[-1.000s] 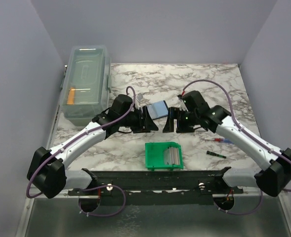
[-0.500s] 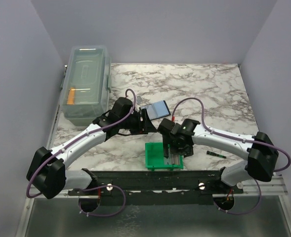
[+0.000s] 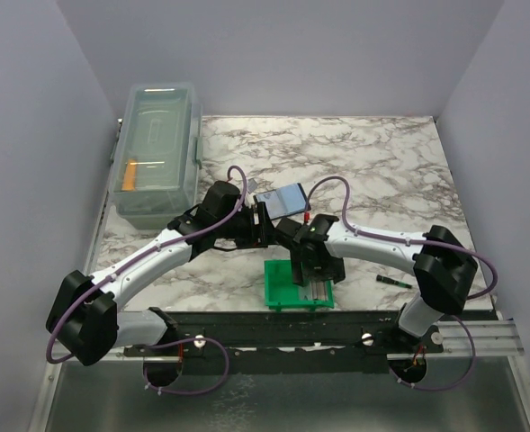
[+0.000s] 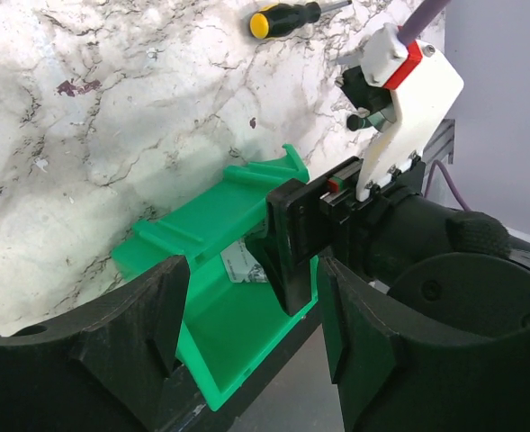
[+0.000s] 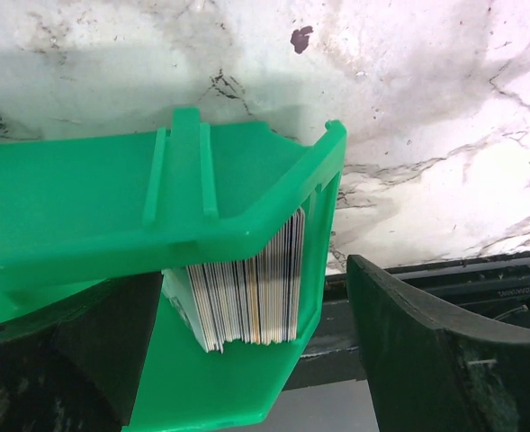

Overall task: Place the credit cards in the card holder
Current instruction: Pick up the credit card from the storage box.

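On the marble table (image 3: 390, 171) sits a green bin (image 3: 282, 286), the right hand (image 3: 315, 273) over it, released. Overhead alone shows the card holder (image 3: 281, 200) beside the empty, spread left hand (image 3: 266, 223). The right wrist view reveals credit cards (image 5: 247, 292) stacked inside.

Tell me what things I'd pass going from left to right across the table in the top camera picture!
First the clear lidded box → card holder → small dark screwdriver. The green bin lies nearer than the holder and overlaps it sideways, so it gets no clear spot in the line.
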You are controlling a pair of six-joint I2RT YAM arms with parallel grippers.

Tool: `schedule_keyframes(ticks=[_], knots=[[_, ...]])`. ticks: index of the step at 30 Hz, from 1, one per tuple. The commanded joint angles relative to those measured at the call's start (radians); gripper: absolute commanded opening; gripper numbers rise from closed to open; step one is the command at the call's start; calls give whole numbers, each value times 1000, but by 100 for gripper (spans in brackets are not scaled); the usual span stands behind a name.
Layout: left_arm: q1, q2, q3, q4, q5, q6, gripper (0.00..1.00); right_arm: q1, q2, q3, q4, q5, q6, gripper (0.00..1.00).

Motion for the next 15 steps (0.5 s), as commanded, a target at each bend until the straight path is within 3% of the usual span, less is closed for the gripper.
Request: schedule_keyframes(ticks=[1,8,15], knots=[[-5,-21,10,17,-14,24,65,6,29,31,-31,75,4,85],[-4,-12,16,18,-9,28,66,6,9,41,-100,112,28,79],[-4,-10,18,21,-5,29,66,6,0,62,-120,113,24,62]])
